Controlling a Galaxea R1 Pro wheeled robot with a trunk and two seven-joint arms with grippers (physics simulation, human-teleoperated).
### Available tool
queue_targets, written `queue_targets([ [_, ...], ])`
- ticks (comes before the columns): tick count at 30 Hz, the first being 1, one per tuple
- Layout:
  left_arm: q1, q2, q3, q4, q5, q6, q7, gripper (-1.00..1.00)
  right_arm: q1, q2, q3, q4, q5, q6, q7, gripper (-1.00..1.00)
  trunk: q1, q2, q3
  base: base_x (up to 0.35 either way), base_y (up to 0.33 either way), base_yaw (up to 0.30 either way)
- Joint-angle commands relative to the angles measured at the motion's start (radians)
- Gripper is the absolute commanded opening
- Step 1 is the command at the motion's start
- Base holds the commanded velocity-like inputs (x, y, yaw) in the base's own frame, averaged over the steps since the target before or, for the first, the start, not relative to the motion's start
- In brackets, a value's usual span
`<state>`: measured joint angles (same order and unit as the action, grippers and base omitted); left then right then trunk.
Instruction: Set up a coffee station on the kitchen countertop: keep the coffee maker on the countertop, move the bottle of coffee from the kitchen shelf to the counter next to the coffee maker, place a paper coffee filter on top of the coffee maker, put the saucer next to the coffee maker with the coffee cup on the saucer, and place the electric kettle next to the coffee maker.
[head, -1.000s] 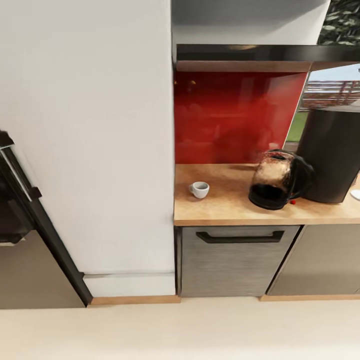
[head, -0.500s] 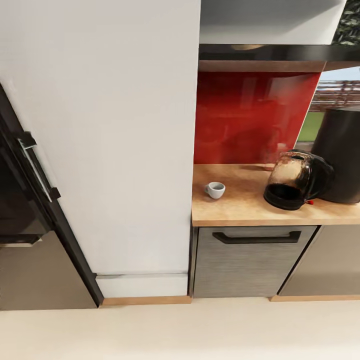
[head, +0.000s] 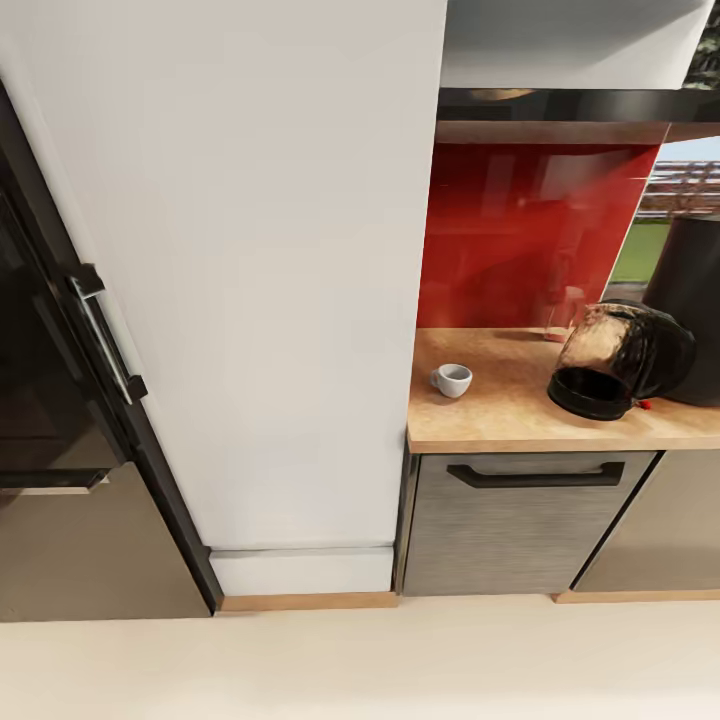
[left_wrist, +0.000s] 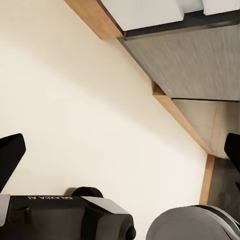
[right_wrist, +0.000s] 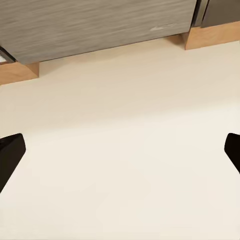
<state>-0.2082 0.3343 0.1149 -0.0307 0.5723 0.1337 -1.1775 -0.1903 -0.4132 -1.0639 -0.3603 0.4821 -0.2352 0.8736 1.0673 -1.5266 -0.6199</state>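
The small white coffee cup (head: 452, 380) stands on the light wood countertop (head: 500, 420) near its left end. To its right sits the glass electric kettle (head: 620, 360) with its black base and handle. Behind the kettle, the dark grey coffee maker (head: 692, 300) is cut off by the picture's right edge. The glossy black kitchen shelf (head: 570, 103) runs above the red backsplash. The bottle of coffee, the paper coffee filter and the saucer are out of view. My left gripper (left_wrist: 121, 152) and right gripper (right_wrist: 121, 152) are both open, hanging over bare floor with nothing between the fingers.
A tall white cabinet side (head: 250, 280) fills the middle, with a black oven front and its bar handle (head: 105, 335) to the left. Under the countertop is a grey drawer front with a black handle (head: 535, 474). Beige floor (head: 360, 660) lies in front. My base (left_wrist: 65, 220) appears in the left wrist view.
The head view has swung left: cup, kettle and counter sit further right in the picture and more of the black oven shows. The objects themselves have not moved.
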Motion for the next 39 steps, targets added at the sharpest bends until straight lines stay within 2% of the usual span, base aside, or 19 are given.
queue_targets([
  [1,0.0,0.0,0.008,0.0,-0.005,0.011,-0.004,1.0,-0.001,-0.001,-0.008,0.02,0.01,-0.005,0.008,1.0,0.0,0.0,-0.001,0.0,0.0,0.0],
  [3,0.0,0.0,0.008,0.0,-0.005,0.011,-0.004,1.0,-0.001,-0.001,-0.007,0.021,0.009,-0.004,0.015,1.0,0.0,0.0,-0.001,0.0,0.0,0.0],
  [5,0.0,0.0,0.008,0.0,-0.005,0.011,-0.004,1.0,-0.001,-0.002,-0.005,0.019,0.008,-0.004,0.059,1.0,0.0,0.0,-0.001,0.0,0.0,0.0],
  [8,0.0,-0.001,0.007,0.0,-0.005,0.011,-0.004,1.0,-0.001,-0.003,-0.002,-0.006,0.006,-0.002,0.233,1.0,0.0,0.0,-0.001,0.0,0.0,0.0],
  [11,0.0,-0.001,0.007,0.0,-0.005,0.011,-0.004,1.0,-0.001,-0.003,-0.002,-0.063,0.006,0.0,0.288,1.0,0.0,0.0,-0.001,0.0,0.0,0.0],
  [12,0.0,-0.001,0.007,0.0,-0.005,0.011,-0.003,1.0,-0.001,-0.003,-0.004,-0.111,0.003,0.004,0.365,1.0,0.0,0.0,-0.001,0.0,0.0,0.0],
  [17,0.0,-0.001,0.007,0.0,-0.005,0.011,-0.002,1.0,-0.003,-0.001,-0.006,-0.21,-0.002,0.024,0.449,1.0,0.0,0.0,-0.001,0.0,0.0,0.0],
  [18,0.0,-0.001,0.007,0.0,-0.005,0.011,-0.002,1.0,-0.006,0.014,-0.006,-0.315,-0.004,0.121,0.511,1.0,0.0,0.0,-0.001,0.0,0.0,0.0],
  [19,0.0,-0.001,0.007,0.0,-0.005,0.011,0.003,1.0,-0.008,0.024,-0.006,-0.378,-0.004,0.186,0.548,1.0,0.0,0.0,-0.001,0.0,0.0,0.0],
  [21,0.0,-0.001,0.007,0.0,-0.005,0.011,0.02,1.0,-0.009,0.036,-0.006,-0.447,-0.005,0.25,0.587,1.0,0.0,0.0,-0.001,0.0,0.0,0.0],
  [22,0.0,-0.001,0.007,0.0,-0.005,0.011,0.049,1.0,-0.011,0.048,-0.005,-0.516,-0.006,0.306,0.618,1.0,0.0,0.0,-0.001,0.0,0.0,0.0],
  [28,0.0,-0.006,0.006,0.0,-0.005,0.011,0.126,1.0,-0.022,0.104,0.008,-0.72,-0.024,0.483,0.666,1.0,0.0,0.0,-0.001,0.0,0.0,0.0],
  [30,0.0,-0.007,0.006,0.0,-0.004,0.011,0.138,1.0,-0.031,0.116,0.046,-0.792,-0.056,0.562,0.672,1.0,0.0,0.0,-0.001,0.0,0.0,0.0],
  [31,0.0,-0.008,0.006,0.0,-0.004,0.011,0.143,1.0,-0.035,0.119,0.075,-0.835,-0.092,0.618,0.675,1.0,0.0,0.0,-0.001,0.0,0.0,0.0],
  [32,0.0,-0.009,0.006,0.0,-0.004,0.01,0.145,1.0,-0.037,0.12,0.086,-0.856,-0.114,0.646,0.676,1.0,0.0,0.0,-0.001,0.0,0.0,0.0],
  [33,0.0,-0.011,0.006,0.0,-0.004,0.006,0.149,1.0,-0.04,0.12,0.11,-0.921,-0.18,0.727,0.677,1.0,0.0,0.0,-0.001,0.0,0.0,0.0],
  [35,0.0,-0.012,0.006,0.0,-0.003,-0.01,0.151,1.0,-0.043,0.12,0.124,-0.99,-0.224,0.806,0.678,1.0,0.0,0.0,-0.001,0.0,0.0,0.0],
  [39,0.0,-0.014,0.006,0.0,-0.003,-0.037,0.152,1.0,-0.06,0.12,0.141,-1.076,-0.257,0.925,0.679,1.0,0.0,0.0,-0.001,0.0,0.0,0.0],
])
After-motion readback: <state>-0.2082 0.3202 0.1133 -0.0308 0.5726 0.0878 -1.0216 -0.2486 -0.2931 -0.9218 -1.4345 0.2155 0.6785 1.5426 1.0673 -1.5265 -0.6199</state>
